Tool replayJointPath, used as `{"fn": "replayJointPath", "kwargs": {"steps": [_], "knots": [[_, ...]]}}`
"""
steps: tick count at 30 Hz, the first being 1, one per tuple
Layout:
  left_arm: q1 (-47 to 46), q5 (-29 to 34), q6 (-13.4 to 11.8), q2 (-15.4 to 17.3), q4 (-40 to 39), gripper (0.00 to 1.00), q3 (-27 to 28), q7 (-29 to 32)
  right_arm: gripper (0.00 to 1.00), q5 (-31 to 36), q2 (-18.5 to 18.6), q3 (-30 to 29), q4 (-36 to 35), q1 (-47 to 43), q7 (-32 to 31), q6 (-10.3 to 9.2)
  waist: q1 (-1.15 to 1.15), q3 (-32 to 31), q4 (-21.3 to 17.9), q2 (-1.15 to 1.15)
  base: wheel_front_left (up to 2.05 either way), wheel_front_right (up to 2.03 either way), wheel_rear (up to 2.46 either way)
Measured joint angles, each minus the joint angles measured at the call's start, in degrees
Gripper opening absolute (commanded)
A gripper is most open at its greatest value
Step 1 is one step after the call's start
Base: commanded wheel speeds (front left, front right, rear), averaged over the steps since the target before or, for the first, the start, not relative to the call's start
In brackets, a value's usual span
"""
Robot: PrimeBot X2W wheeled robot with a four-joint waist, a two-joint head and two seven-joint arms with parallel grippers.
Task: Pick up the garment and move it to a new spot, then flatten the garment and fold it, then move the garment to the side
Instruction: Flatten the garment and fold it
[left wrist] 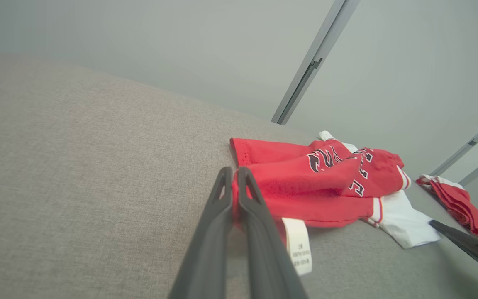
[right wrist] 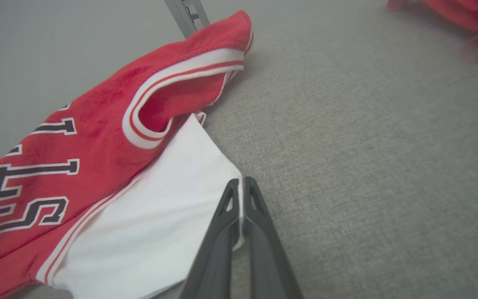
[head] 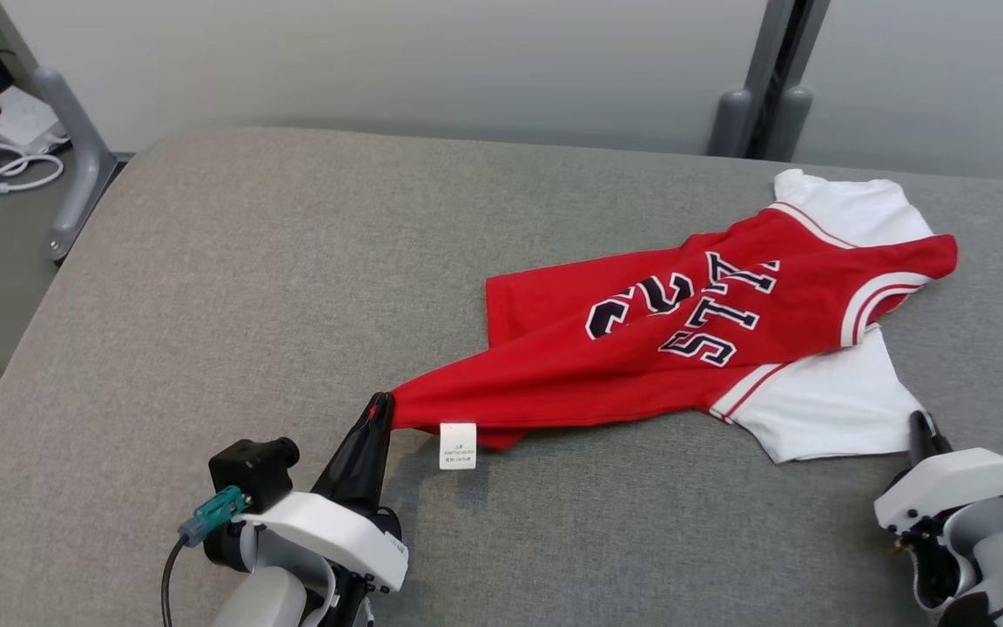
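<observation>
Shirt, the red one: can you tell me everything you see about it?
The shirt is soft red cloth with white short sleeves, striped trim and dark letters edged in white. A white label hangs from its hem. It lies rumpled, partly spread out, on the grey padded surface. The left gripper has its jaws shut on a hem corner; the right gripper pinches a sleeve edge.

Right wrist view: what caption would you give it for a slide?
Two dark fingers shut on the white sleeve of a red jersey lying on a grey surface.
</observation>
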State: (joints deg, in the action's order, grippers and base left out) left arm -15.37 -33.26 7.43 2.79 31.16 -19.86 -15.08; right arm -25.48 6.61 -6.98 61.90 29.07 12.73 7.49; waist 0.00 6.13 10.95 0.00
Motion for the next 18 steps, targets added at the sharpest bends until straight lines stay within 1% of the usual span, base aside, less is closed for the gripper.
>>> {"fn": "replayJointPath", "kwargs": {"steps": [5, 10, 12, 13, 16, 18], "knots": [[1.1, 1.8, 0.0, 0.0, -0.5, 0.0, 1.1, 0.0, 0.0, -2.6, 1.9, 1.4, -3.8, -1.2, 1.1, 0.0, 0.0, -1.8, -1.7, 0.0, 0.0, 0.0, 0.0], [2.3, 4.8, 0.0, 0.1, -1.3, 0.0, 2.3, 0.0, 0.0, -4.1, 5.0, 2.9, -7.5, -3.4, 1.3, 0.01, 0.0, -4.4, -3.8, 0.0, 0.0, 0.0, 0.0], [3.2, 6.0, 0.0, 0.3, -1.8, 0.0, 2.6, 0.0, 0.0, -4.1, 6.4, 3.6, -9.0, -4.5, -0.2, 0.01, 0.0, -5.5, -4.7, 0.0, 0.0, 0.0, 0.0], [3.2, 6.0, 0.0, 0.3, -1.8, 0.0, 2.6, 0.0, 0.0, -4.1, 6.4, 3.6, -9.0, -4.5, -0.2, 0.01, 0.0, -5.5, -4.7, 0.0, 0.0, 0.0, 0.0], [4.3, 7.7, 0.0, 0.6, -2.7, 0.0, 3.3, 0.0, 0.0, -4.5, 8.4, 3.9, -12.0, -6.3, -3.9, 0.01, 0.0, -6.8, -6.0, 0.0, 0.0, 0.0, 0.0], [4.9, 9.1, 0.0, 0.9, -3.4, 0.0, 3.6, 0.0, 0.0, -5.0, 9.8, 4.1, -15.1, -7.8, -7.7, 0.01, 0.0, -7.5, -6.8, 0.0, 0.0, 0.0, 0.0]]}}
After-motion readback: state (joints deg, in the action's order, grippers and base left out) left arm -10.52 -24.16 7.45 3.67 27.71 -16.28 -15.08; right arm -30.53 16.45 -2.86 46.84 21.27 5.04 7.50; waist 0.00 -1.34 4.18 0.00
